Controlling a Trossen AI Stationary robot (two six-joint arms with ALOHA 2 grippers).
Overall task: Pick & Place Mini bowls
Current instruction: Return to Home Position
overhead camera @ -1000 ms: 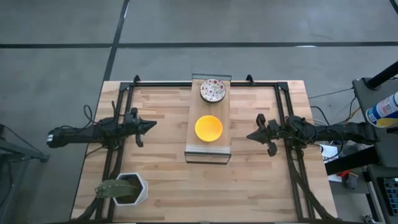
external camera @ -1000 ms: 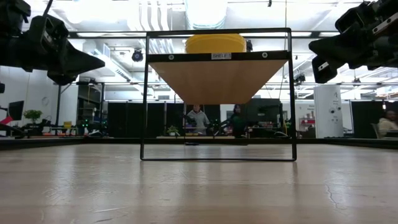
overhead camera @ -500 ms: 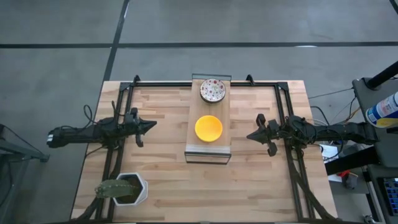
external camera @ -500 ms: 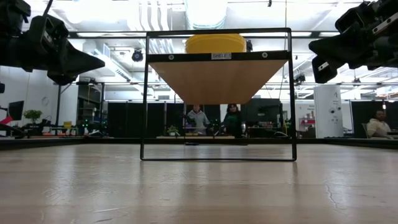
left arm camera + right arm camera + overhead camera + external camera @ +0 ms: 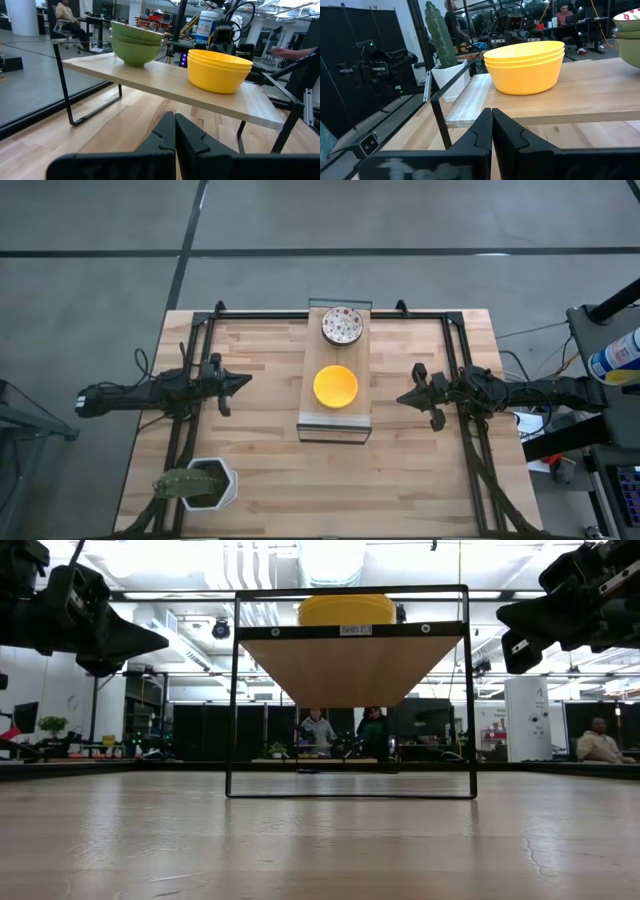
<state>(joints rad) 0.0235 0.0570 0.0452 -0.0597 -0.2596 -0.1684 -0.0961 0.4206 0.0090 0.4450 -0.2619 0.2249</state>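
Note:
A stack of three yellow mini bowls [image 5: 335, 385] stands on a raised wooden shelf [image 5: 335, 422] in the middle of the table. A stack of white speckled mini bowls [image 5: 342, 326], green on the outside [image 5: 136, 44], stands on the shelf's far end. My left gripper [image 5: 245, 381] hovers shut left of the shelf, pointing level at it. My right gripper [image 5: 402, 398] hovers shut right of the shelf, facing the yellow stack [image 5: 525, 66]. Neither one holds anything.
The shelf rests on a black metal frame [image 5: 232, 700] with free room beneath it. A white hexagonal pot with a cactus [image 5: 200, 482] stands at the near left corner. Black rails [image 5: 190, 360] run along both sides of the table. People sit and stand in the room beyond.

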